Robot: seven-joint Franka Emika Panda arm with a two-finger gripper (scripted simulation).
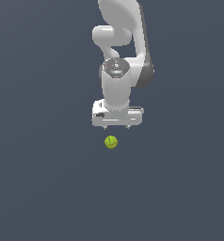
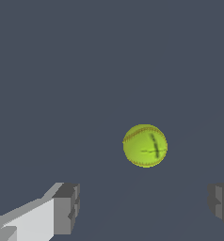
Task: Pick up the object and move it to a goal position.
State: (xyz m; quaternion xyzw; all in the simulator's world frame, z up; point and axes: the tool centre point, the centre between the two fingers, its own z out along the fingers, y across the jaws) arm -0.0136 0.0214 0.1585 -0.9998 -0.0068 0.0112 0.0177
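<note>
The gripper (image 1: 116, 127) hangs at the exterior view's centre with its fingers (image 2: 67, 209) spread wide, holding nothing; the yellow-green ball (image 1: 111, 142) sits just below, untouched.

The Franka arm (image 1: 128, 42) is glossy white with rounded link housings, a dark grey band along one side, a grey disc-shaped cap on the wrist joint, and a boxy white hand (image 1: 117, 116) ending in short, blocky grey fingers (image 2: 67, 207).
</note>
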